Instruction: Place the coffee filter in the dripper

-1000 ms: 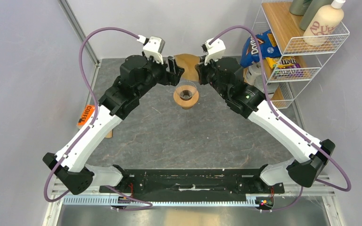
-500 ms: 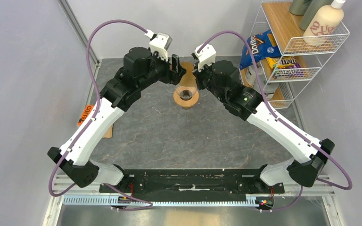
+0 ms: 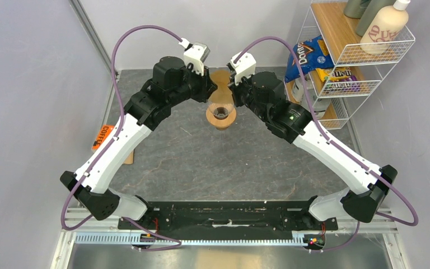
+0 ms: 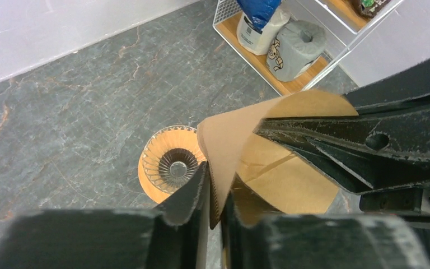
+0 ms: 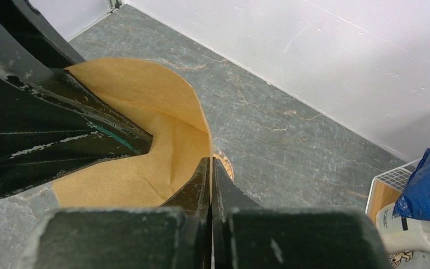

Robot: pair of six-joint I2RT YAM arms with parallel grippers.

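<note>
Inward, both tools point(image 4: 215, 188) point(image 5: 210, 171) on coffee filter point(image 4: 283, 174)

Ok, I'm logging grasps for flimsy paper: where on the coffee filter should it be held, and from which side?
Take the coffee filter by its open edge, one wall per side, from opposite sides: the left end effector pinches one wall, the right end effector the other. Thin, limp paper likely needs that pull to hold the mouth spread for seating in the dripper.
</note>
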